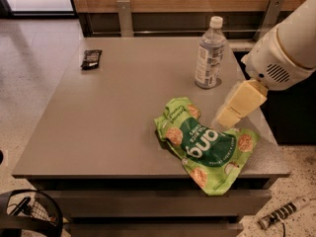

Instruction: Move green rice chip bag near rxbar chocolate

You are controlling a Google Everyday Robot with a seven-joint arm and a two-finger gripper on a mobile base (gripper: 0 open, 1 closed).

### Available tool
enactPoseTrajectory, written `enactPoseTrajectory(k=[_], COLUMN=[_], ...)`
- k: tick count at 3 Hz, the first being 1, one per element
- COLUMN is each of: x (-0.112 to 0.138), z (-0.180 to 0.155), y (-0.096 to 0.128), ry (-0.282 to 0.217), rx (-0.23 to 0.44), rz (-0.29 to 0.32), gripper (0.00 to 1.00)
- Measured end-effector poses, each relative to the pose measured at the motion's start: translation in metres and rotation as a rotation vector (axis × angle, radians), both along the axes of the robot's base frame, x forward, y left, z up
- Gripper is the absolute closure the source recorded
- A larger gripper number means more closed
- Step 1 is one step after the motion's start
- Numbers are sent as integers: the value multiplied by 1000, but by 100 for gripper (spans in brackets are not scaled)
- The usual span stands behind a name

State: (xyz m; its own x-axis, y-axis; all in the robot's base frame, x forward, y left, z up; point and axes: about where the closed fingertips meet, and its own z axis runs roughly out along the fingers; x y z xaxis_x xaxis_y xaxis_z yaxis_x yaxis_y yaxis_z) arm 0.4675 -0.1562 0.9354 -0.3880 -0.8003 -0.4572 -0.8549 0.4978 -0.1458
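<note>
The green rice chip bag (205,144) lies flat and crumpled near the table's front right corner, its lower end hanging over the front edge. The rxbar chocolate (91,59), a small black wrapper, lies at the table's far left. My gripper (232,113) hangs from the white arm (286,48) that reaches in from the right. Its cream-coloured end is just above the bag's upper right edge.
A clear plastic water bottle (209,53) with a white cap stands upright at the back right of the grey table (113,112), just behind my gripper. A wooden wall with metal posts runs behind the table. A cable and a dark round object lie on the floor below.
</note>
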Motion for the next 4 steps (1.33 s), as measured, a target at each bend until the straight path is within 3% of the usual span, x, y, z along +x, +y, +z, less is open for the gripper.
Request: enactPoseTrajectory(k=[1, 3, 4], x=[-5, -26, -26], z=[-32, -77, -102], y=[25, 51, 73], ry=[33, 86, 97], rx=[12, -11, -36], rz=[-38, -77, -40], gripper=[0, 0, 18])
